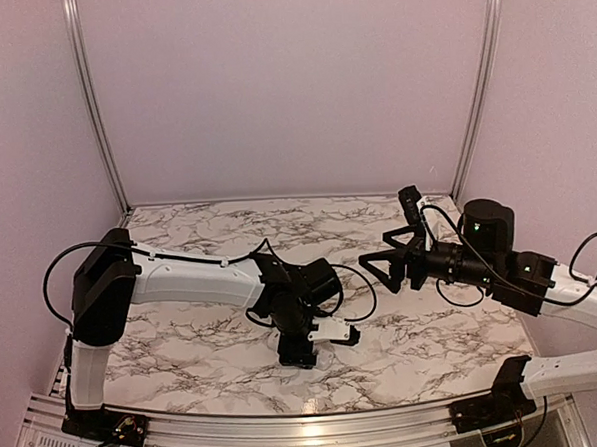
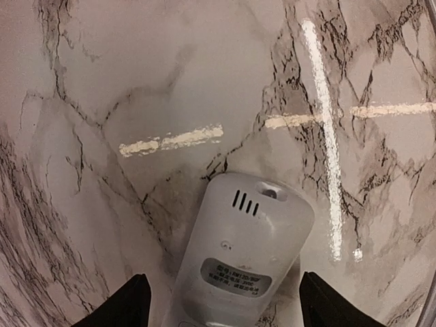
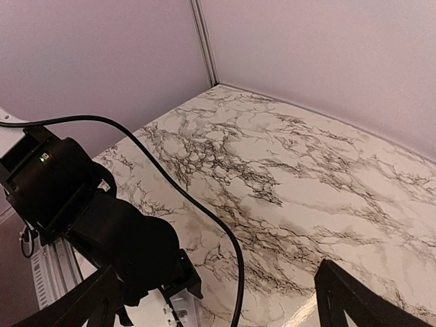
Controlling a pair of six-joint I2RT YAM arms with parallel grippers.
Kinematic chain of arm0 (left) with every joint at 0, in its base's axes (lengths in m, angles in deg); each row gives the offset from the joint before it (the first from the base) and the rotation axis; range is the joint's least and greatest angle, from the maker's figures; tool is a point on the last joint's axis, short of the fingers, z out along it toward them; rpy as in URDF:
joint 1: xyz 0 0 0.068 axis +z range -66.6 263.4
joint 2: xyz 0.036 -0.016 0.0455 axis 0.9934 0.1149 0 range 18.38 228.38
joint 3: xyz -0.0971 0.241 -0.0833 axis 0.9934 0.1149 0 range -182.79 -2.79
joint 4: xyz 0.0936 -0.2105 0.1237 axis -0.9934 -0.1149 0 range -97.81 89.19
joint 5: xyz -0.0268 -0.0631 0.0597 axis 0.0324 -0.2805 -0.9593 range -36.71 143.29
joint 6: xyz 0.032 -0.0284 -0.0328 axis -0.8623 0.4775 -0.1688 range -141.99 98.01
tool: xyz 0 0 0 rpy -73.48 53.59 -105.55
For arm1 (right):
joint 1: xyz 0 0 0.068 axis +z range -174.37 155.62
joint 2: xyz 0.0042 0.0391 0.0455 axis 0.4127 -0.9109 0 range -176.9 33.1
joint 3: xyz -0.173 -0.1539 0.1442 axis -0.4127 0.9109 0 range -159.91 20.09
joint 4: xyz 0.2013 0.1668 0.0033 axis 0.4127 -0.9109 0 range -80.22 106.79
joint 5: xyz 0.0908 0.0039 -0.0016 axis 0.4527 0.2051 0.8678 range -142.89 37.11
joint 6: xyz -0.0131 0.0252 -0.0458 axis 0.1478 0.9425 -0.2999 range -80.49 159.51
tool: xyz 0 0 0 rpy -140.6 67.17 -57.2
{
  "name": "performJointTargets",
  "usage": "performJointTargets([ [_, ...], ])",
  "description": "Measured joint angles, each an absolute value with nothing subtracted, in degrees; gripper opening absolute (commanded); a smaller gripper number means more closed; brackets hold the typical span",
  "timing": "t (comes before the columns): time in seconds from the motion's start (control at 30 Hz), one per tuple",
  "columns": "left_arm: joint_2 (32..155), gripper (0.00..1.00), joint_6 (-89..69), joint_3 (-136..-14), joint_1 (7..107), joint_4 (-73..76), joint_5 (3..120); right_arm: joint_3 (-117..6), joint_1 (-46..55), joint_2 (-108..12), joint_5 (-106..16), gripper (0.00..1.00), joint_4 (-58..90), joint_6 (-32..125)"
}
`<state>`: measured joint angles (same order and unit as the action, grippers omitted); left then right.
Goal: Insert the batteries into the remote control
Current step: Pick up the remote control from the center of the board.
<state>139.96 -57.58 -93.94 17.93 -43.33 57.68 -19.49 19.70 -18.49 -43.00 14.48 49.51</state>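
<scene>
The white remote control lies on the marble table with its back up, showing vent slots and a grey label. My left gripper points down over its near end. The jaws are open, with one black fingertip on each side of the remote and a gap at both. From above, the remote pokes out to the right of the left gripper. My right gripper hangs open and empty above the table, right of centre. The batteries are out of view.
The right wrist view looks down on the left arm's black wrist and its cable, with a sliver of the remote below. Pale walls and aluminium posts enclose the marble table.
</scene>
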Motion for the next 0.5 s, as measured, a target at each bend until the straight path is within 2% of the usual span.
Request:
performJointTargets([
  [0.23,143.31,0.63,-60.14,-97.46,17.93,-47.48,57.17,-19.49,19.7,-18.47,-41.69,0.99,14.11,48.83],
  [0.4,144.16,0.48,-61.12,-98.95,17.93,-48.92,57.24,-19.49,19.7,-18.47,-41.58,0.99,14.09,48.48],
  [0.5,144.16,0.45,-61.12,-99.08,18.13,-49.06,57.17,-19.49,19.7,-18.49,-41.58,0.99,14.02,48.44],
])
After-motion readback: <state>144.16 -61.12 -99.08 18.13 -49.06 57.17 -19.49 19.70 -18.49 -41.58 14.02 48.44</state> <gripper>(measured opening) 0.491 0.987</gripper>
